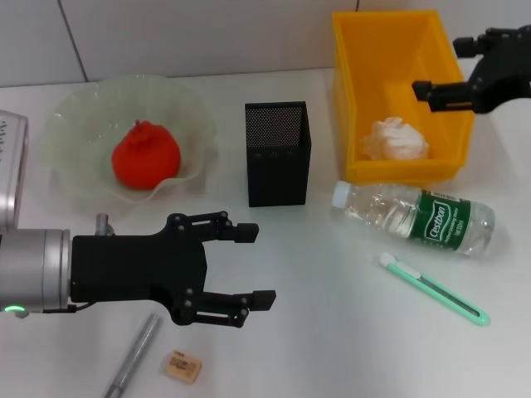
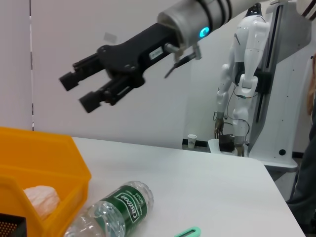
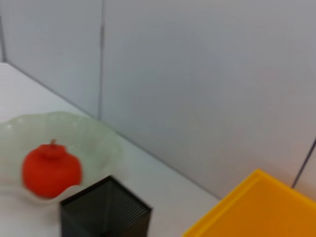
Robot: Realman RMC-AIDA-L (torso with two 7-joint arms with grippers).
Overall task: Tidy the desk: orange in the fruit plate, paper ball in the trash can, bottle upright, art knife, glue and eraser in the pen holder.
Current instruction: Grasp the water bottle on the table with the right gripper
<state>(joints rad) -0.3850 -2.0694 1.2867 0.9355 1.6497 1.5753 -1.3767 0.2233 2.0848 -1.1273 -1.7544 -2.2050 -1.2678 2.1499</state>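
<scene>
Orange (image 1: 146, 160) already in the fruit plate (image 1: 187, 104), at about 10 o'clock from the pen holder (image 1: 278, 154). Paper ball (image 1: 397, 139) already down inside the trash can (image 1: 357, 91). So 2 jobs look done.

Bottle (image 1: 415, 213) lying on its side on the table (image 1: 332, 332), just in front of the trash can, at about 4 o'clock from the pen holder. White cap pointing toward the pen holder. Looks like thin clear plastic, so smooth and a bit slippery, and squashy if pinched too hard. Round too, so likely to roll. Best to hold around the middle, near the green label, then tip up onto its flat end.

Art knife (image 1: 434, 288) lying at about 5 o'clock from the bottle. Thin, stiff and light; best pinched across its narrow sides.

Eraser (image 1: 182, 366) near the front edge, at 6 o'clock from the left gripper (image 1: 253, 266). Small, light, grippy. Grey stick (image 1: 133, 356) right beside it, maybe the glue.

Left gripper well above the table, fingers wide apart, holding nothing. Right gripper (image 1: 426, 69) up over the trash can's right wall, fingers apart, holding nothing.
</scene>
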